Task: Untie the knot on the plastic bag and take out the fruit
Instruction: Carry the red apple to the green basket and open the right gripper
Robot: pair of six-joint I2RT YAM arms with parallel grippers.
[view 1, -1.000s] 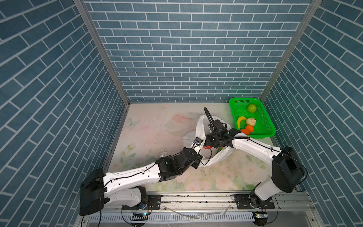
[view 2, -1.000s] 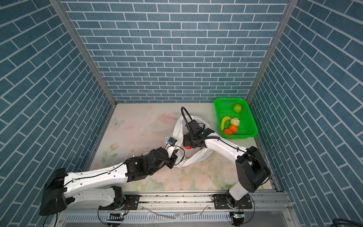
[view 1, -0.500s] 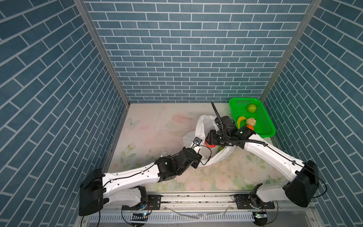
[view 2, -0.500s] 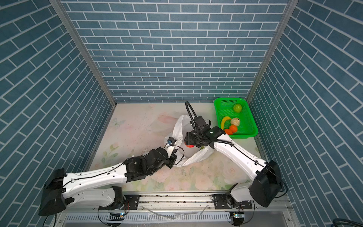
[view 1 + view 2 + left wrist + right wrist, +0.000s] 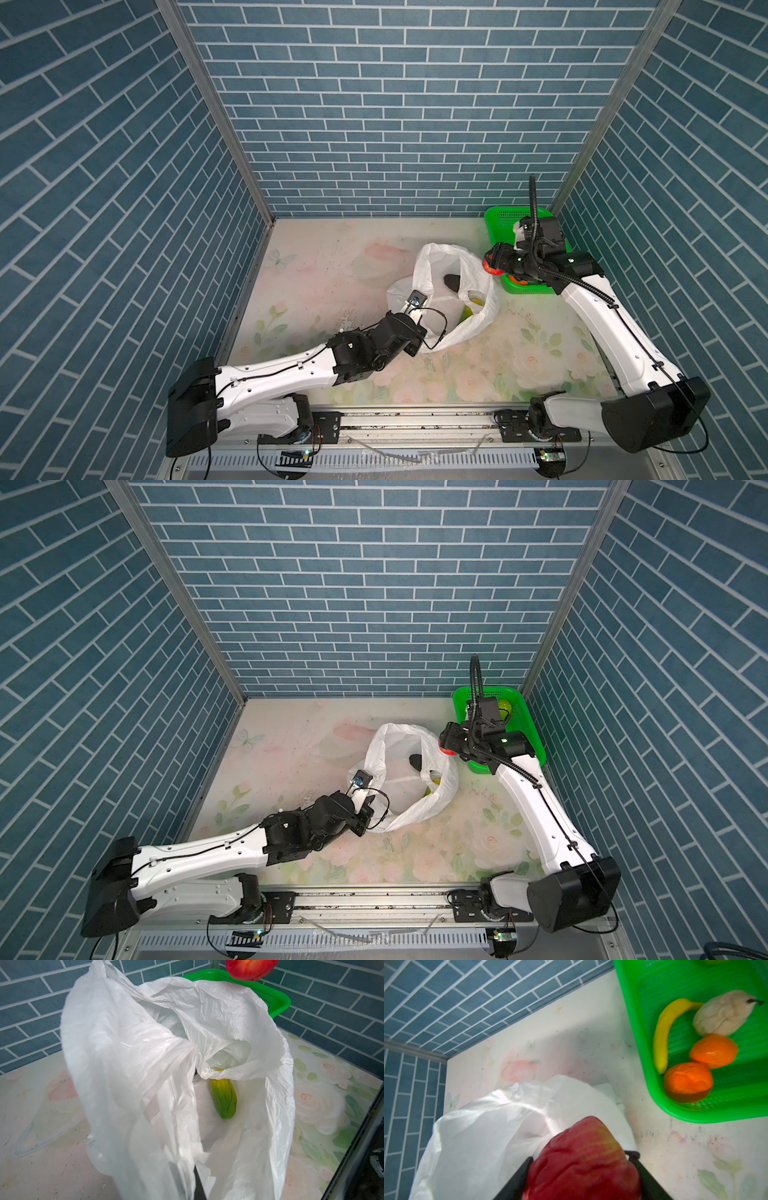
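The white plastic bag (image 5: pixel 478 328) (image 5: pixel 399 746) (image 5: pixel 124 1064) lies mid-table with its mouth wide open; no knot is in view. My left gripper (image 5: pixel 417 300) (image 5: pixel 360 780) (image 5: pixel 195 1178) is shut on the bag's near-left rim, holding it up. My right gripper (image 5: pixel 492 262) (image 5: pixel 446 742) (image 5: pixel 583 1167) is shut on a red fruit (image 5: pixel 491 269) (image 5: pixel 249 968) (image 5: pixel 583 1157), held in the air between the bag's right rim and the green basket. Inside the bag lie a yellow-green oblong fruit (image 5: pixel 223 1099) (image 5: pixel 471 306) and a dark oval one (image 5: pixel 453 281) (image 5: pixel 415 760).
The green basket (image 5: pixel 498 220) (image 5: pixel 461 700) (image 5: pixel 633 1012) stands in the back right corner. It holds a banana (image 5: pixel 662 1028), a whitish knobbly piece (image 5: pixel 722 1016), two orange pieces (image 5: pixel 713 1051) and a green round one (image 5: pixel 505 706). Brick walls close three sides.
My right gripper has carried the red fruit up out of the bag's mouth and to the right, towards the basket. The left gripper has kept its hold on the bag.
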